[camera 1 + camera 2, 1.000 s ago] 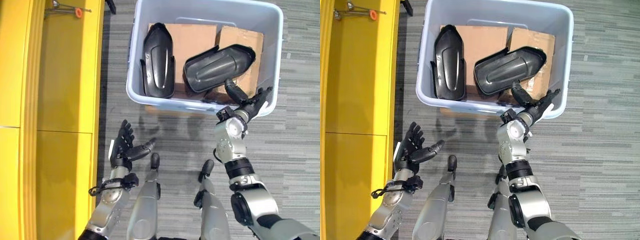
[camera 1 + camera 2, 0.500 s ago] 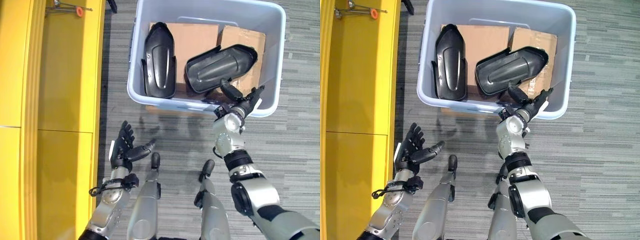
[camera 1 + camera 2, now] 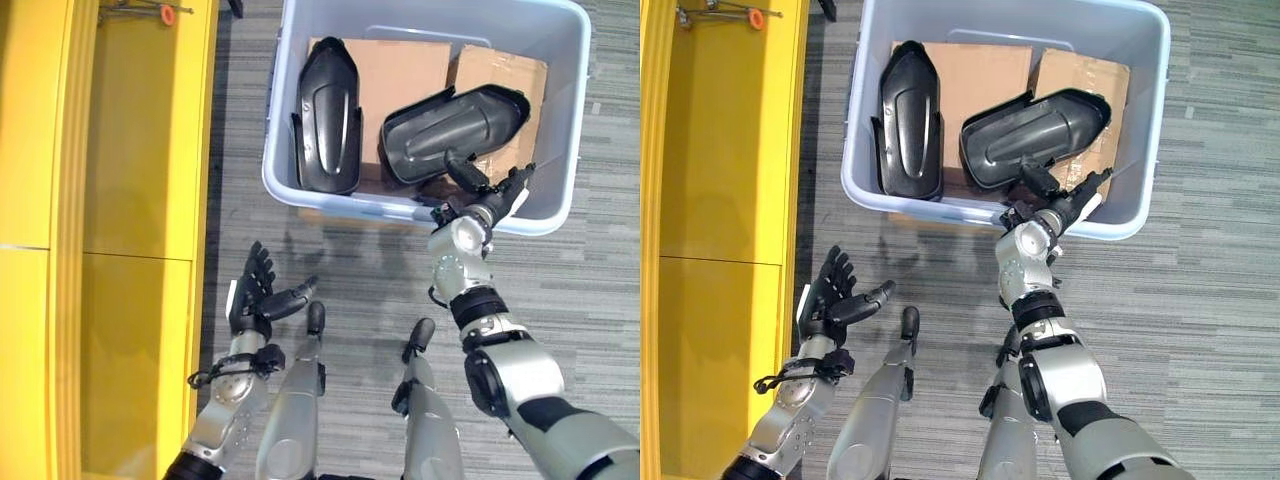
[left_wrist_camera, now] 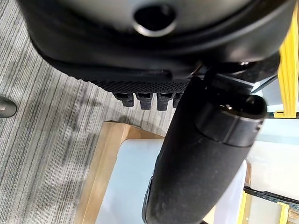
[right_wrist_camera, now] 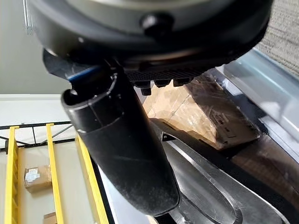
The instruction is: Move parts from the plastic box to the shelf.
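The left hand [image 3: 255, 297] hangs over the grey carpet [image 3: 360, 280] with fingers spread and thumb out, holding nothing; the yellow shelf [image 3: 130, 200] runs along its outer side, and the plastic box [image 3: 275, 150] lies ahead of it and toward the other arm; the right hand [image 3: 487, 200] reaches over the box's near rim, fingers straight and apart, thumb pointing inward, nothing grasped; just past its thumb lies one of two black moulded parts [image 3: 455, 125], slanted across the box floor, and whether the thumb touches it I cannot tell; the second black part [image 3: 328, 115] lies lengthwise further toward the left hand's side; both rest on two brown cardboard [image 3: 400, 70] boxes; a small label on the cardboard near the right hand is too small to read; beyond the left hand, at the far end of the shelf, sits a small metal item with an orange tip [image 3: 165, 12].
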Controlling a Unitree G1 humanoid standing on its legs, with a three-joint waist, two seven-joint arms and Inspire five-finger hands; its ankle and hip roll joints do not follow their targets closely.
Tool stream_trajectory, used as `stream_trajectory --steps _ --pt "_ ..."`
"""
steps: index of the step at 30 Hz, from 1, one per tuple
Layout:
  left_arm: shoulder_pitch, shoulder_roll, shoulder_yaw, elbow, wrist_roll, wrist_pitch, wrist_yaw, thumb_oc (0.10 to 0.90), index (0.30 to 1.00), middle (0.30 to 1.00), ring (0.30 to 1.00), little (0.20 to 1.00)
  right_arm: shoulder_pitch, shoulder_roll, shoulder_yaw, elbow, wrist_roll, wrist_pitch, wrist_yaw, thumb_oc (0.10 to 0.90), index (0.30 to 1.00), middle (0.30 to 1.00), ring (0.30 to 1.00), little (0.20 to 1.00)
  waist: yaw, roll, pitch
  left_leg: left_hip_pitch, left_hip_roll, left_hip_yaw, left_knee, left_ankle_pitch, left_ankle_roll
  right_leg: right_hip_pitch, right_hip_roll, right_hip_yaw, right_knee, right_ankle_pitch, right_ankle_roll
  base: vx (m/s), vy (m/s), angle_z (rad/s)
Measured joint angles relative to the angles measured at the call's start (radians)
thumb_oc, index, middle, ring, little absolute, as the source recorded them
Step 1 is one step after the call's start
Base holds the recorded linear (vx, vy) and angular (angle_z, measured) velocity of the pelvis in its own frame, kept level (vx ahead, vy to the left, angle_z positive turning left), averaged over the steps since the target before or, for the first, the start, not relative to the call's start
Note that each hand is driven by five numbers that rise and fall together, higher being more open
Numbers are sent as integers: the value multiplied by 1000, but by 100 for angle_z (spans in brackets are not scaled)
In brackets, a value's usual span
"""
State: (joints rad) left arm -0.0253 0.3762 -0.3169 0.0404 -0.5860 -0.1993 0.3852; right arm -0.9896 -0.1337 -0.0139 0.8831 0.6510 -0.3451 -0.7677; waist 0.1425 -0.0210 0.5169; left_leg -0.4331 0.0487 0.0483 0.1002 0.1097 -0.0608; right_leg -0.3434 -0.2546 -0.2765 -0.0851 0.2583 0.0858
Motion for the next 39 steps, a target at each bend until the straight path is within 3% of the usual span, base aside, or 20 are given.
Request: stream_trajectory --steps 14,20,24,34,38,39 --pt "-7 -8 -1 0 -9 -9 1 900 1000 1000 1000 1000 -71 -15 41 124 -3 3 15 900 1000 1000 1000 1000 2 1 -2 -25 0 -1 23 -6 2 -12 -3 -4 -1 -3 3 0 0 0" --pt "-14 -13 -16 0 -36 -30 2 900 1000 1000 1000 1000 -123 -45 48 234 -1 27 90 900 1000 1000 1000 1000 58 31 -19 -69 0 -29 34 -5 1 -33 0 -35 0 4 -1 10 -5 10" --pt "-41 -14 -30 12 -37 -36 3 900 1000 1000 1000 1000 -136 -65 56 262 -1 44 93 900 1000 1000 1000 1000 79 32 -19 -78 -2 -46 34 -6 1 -33 -1 -47 0 4 0 6 3 12" --pt "-52 -18 -35 41 -37 -41 1 900 1000 1000 1000 1000 -181 -81 40 352 3 42 109 900 1000 1000 1000 1000 84 32 -20 -105 -11 -68 55 -9 -1 -35 -9 -76 0 -8 -3 6 7 5" --pt "-59 -18 -37 41 -37 -41 1 900 1000 1000 1000 1000 -197 -99 18 372 65 27 109 900 1000 1000 1000 1000 89 32 -20 -113 -17 -79 56 -7 1 -33 -16 -87 -1 -9 -1 15 15 11" --pt "-59 -18 -37 41 -37 -41 1 900 1000 1000 1000 1000 -199 -101 6 375 83 18 109 875 964 964 964 964 92 32 -20 -113 -18 -78 56 -8 2 -33 -18 -87 -1 -9 -1 0 0 0"
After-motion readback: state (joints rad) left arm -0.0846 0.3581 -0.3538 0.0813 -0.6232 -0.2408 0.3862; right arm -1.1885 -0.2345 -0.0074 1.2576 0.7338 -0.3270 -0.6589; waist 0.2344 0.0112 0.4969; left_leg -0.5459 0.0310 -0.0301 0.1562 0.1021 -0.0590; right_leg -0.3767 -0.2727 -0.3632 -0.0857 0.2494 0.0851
